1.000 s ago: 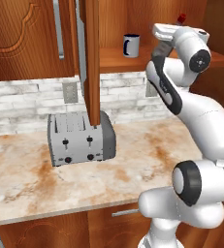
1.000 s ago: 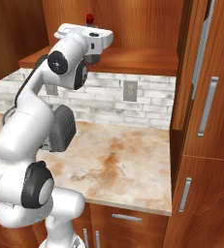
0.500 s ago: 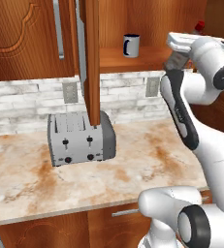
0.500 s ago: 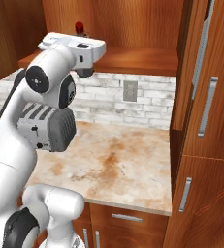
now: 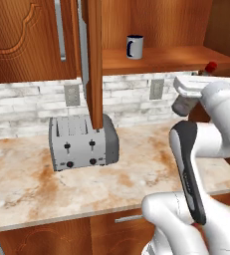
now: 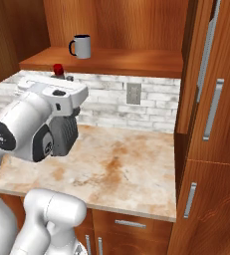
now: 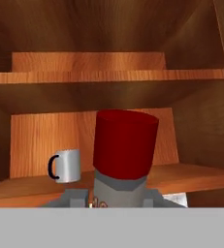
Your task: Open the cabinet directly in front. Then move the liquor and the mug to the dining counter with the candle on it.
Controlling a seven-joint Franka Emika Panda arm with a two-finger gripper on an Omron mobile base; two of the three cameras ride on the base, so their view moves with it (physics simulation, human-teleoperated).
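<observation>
Below the opened cabinet (image 5: 32,40), a toaster (image 5: 81,142) is seen on the marbled tabletop (image 5: 37,184) against a brick backsplash. Clear of the shelf, the liquor (image 7: 124,157) is clenched in the tool (image 7: 118,198); the mug (image 5: 134,47) is left on the shelf.

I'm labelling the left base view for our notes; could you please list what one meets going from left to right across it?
Closed cabinet door's silver handle → toaster → open cabinet door, seen edge-on → mug on the shelf → wall outlet → liquor, its red cap above the robot's hand.
</observation>
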